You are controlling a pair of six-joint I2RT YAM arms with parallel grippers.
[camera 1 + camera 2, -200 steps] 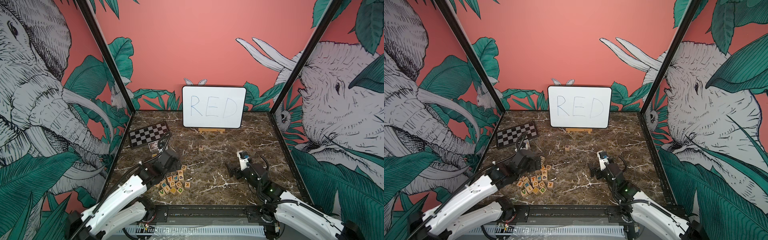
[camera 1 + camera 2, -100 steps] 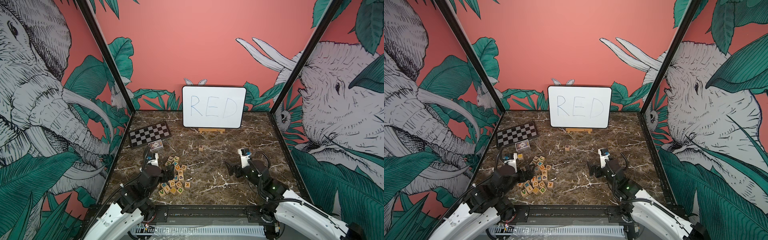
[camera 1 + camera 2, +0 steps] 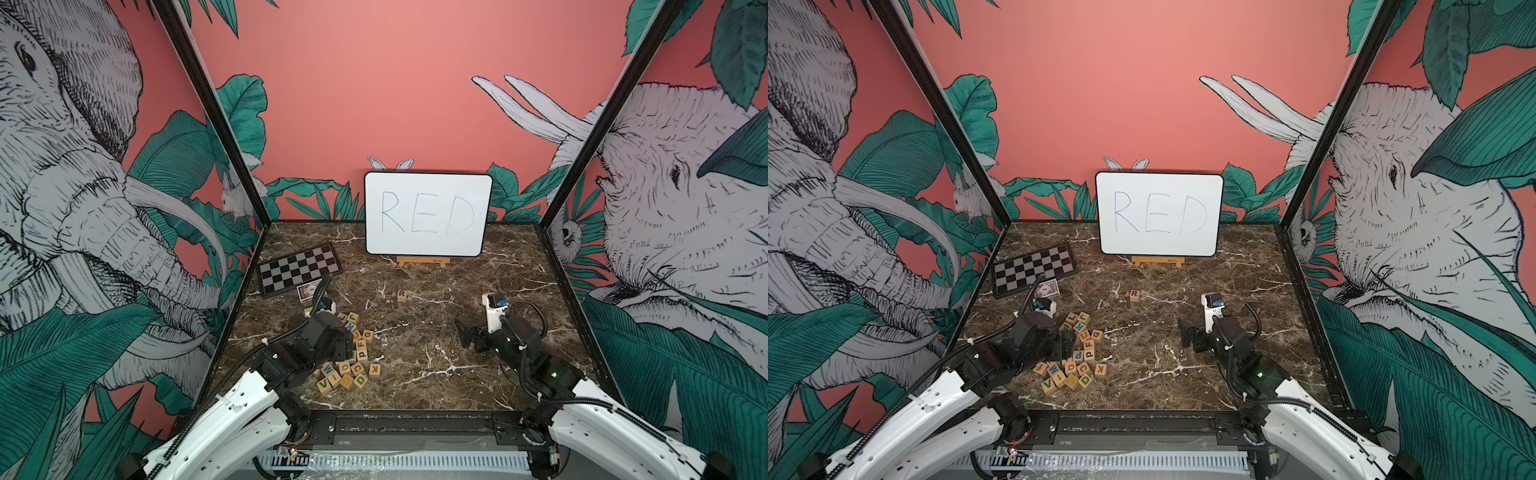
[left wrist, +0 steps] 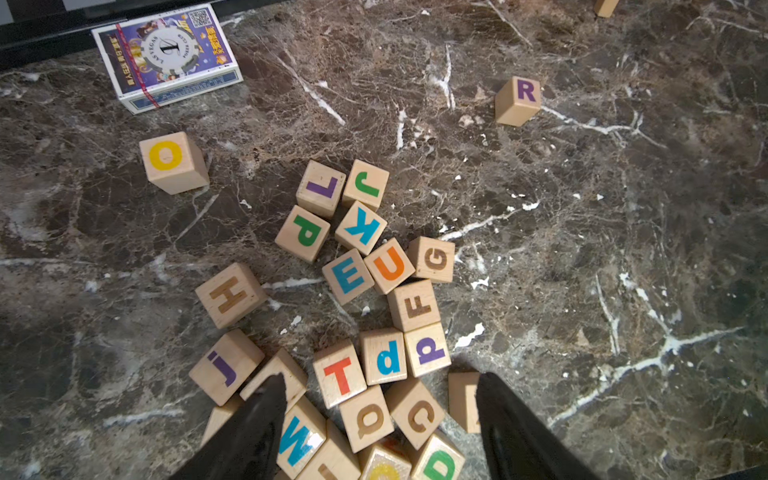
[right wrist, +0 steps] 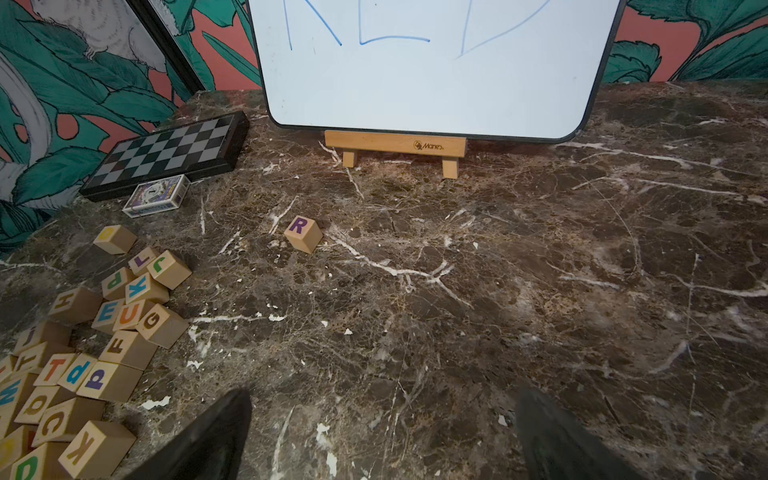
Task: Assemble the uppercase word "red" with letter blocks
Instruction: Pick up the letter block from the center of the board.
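Note:
The letter blocks lie in a loose pile at the front left of the marble table. The R block stands alone at mid table, apart from the pile. A teal E block lies inside the pile, touching U. A green D block sits at the pile's near edge. My left gripper hovers open over the pile, its fingers straddling several blocks without holding any. My right gripper is open over bare marble on the right.
A whiteboard with RED handwritten on it stands on a small wooden easel at the back. A checkered board and a card box lie at the back left. An O block sits alone near the pile.
My left arm drew back toward the front left, then came forward again over the block pile. The right arm has barely moved and stays open.

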